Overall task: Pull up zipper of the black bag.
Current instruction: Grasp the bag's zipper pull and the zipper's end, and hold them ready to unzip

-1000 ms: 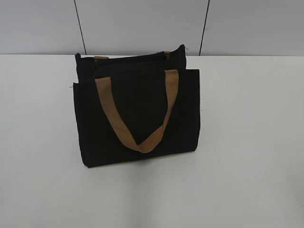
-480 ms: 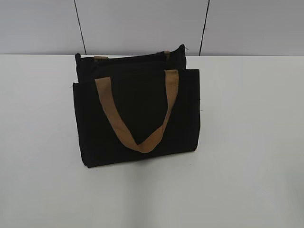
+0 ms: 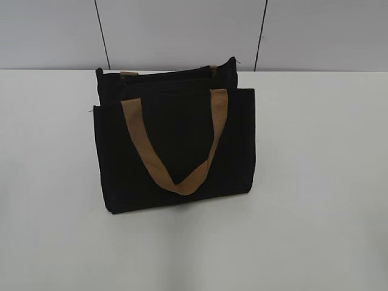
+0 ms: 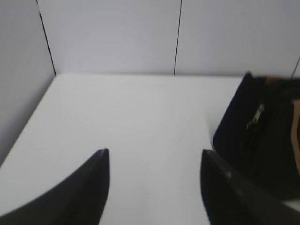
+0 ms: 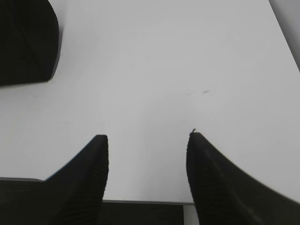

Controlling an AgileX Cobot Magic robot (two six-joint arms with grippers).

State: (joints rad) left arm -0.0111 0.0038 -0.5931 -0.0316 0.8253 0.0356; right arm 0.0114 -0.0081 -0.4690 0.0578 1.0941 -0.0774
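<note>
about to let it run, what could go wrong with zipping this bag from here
1. The pull is small and greyish against black fabric, so a claw could close on cloth instead.
2. The bag stands free on the table, and both claws, left claw and right claw, are open and away from it; tugging the zipper without the other claw bracing may drag or tip it.
3. The tan strap hangs down the bag's front and may snag a claw.

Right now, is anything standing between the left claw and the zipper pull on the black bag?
Nothing visible: bare white table lies between the open left claw and the bag, whose grey zipper pull is exposed.
</note>
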